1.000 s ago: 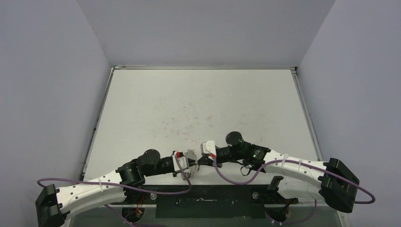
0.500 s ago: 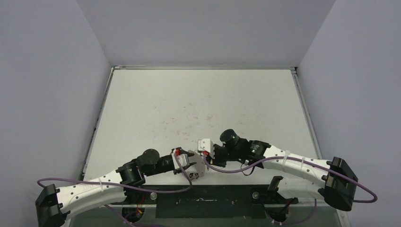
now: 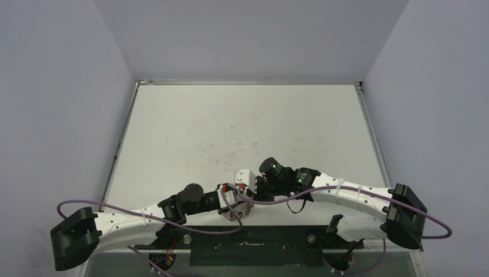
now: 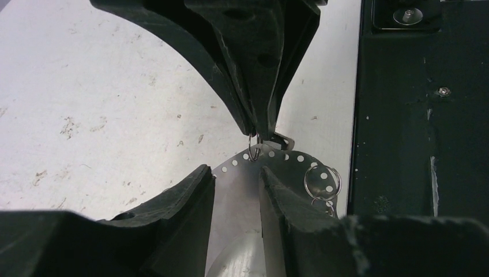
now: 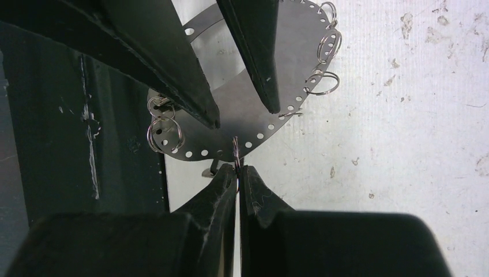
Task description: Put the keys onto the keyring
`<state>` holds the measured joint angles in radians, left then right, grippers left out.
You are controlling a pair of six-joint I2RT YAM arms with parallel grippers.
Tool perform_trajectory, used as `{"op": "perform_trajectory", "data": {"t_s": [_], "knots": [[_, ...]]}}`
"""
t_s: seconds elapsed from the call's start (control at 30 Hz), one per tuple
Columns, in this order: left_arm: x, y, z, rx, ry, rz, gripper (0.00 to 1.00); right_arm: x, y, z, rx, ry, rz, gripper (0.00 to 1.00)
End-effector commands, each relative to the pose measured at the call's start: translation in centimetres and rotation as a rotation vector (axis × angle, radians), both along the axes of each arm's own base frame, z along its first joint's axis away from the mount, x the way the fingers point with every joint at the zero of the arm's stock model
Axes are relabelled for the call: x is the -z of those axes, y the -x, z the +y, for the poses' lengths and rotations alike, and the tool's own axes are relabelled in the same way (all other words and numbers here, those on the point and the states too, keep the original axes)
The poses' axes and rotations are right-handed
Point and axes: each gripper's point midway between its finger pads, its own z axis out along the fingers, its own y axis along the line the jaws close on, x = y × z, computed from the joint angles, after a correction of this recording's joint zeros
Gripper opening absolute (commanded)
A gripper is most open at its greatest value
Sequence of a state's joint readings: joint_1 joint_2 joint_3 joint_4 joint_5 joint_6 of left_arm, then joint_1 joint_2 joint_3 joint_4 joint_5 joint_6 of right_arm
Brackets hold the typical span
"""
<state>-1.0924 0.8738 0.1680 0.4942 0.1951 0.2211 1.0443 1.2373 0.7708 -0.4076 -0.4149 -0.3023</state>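
At the near edge of the worktop [image 3: 242,127], the left gripper [image 4: 235,172] has its jaws apart, one finger to each side of a stretch of the keyring [image 4: 288,167], a thin silvery plate with holes along its rim. Whether the fingers touch it cannot be told. The keyring sits between the two grippers, partly over the dark strip [image 4: 415,144] at the worktop's edge, with tiny rings [image 5: 164,135] strung through several holes. On the right, the right gripper [image 5: 237,168] has its jaws together, pinching a small ring [image 5: 235,151] at the keyring's rim. A silvery tab [image 5: 210,171] shows just beside its fingertips; whether it is the key cannot be told.
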Motion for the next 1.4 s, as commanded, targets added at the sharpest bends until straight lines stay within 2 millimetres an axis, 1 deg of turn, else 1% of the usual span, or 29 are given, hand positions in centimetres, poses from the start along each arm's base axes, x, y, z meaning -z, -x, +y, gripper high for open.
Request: {"op": "perform_trajectory", "data": {"t_s": [0.0,0.3,0.53,0.73,0.87,0.93,1.1,1.17,1.23,1.27,1.3,1.37], "knots": [[-3.1,-0.1,-1.1,0.024,0.148,-0.077,0.3,-2.9,-0.5,1.8,0.006,-0.104,-0.042,0.0],[-2.9,0.3,-1.4,0.051,0.153,-0.08,0.28,-3.2,-0.2,2.0,0.004,-0.125,-0.035,0.0],[-2.6,0.4,-1.8,0.066,0.145,-0.074,0.21,-3.9,-0.2,2.4,0.004,-0.154,-0.039,0.0],[-2.4,0.3,-1.9,0.067,0.135,-0.075,0.13,-3.8,0.0,2.3,0.002,-0.152,-0.032,0.0],[-2.6,0.3,-2.0,0.071,0.14,-0.08,0.06,-3.6,0.1,2.4,-0.002,-0.146,-0.028,0.0],[-2.7,0.3,-2.1,0.072,0.141,-0.081,0.0,-3.6,0.1,2.4,-0.001,-0.148,-0.03,0.0],[-2.6,0.5,-2.0,0.078,0.14,-0.07,0.0,-3.7,-0.2,2.3,0.005,-0.146,-0.049,0.0],[-2.7,0.3,-1.8,0.062,0.153,-0.066,0.0,-4.0,-0.4,2.3,0.007,-0.161,-0.068,0.07],[-2.8,0.2,-1.5,0.042,0.177,-0.064,0.0,-4.2,-0.7,1.9,0.026,-0.188,-0.097,0.18],[-3.0,0.1,-1.3,0.031,0.193,-0.064,0.0,-4.5,-0.8,1.8,0.031,-0.21,-0.111,0.26],[-3.3,0.1,-1.2,0.021,0.212,-0.065,0.0,-5.1,-0.9,1.6,0.037,-0.241,-0.129,0.32],[-4.0,0.1,-1.1,0.017,0.245,-0.074,0.0,-5.7,-0.9,1.4,0.04,-0.289,-0.152,0.4]]}}
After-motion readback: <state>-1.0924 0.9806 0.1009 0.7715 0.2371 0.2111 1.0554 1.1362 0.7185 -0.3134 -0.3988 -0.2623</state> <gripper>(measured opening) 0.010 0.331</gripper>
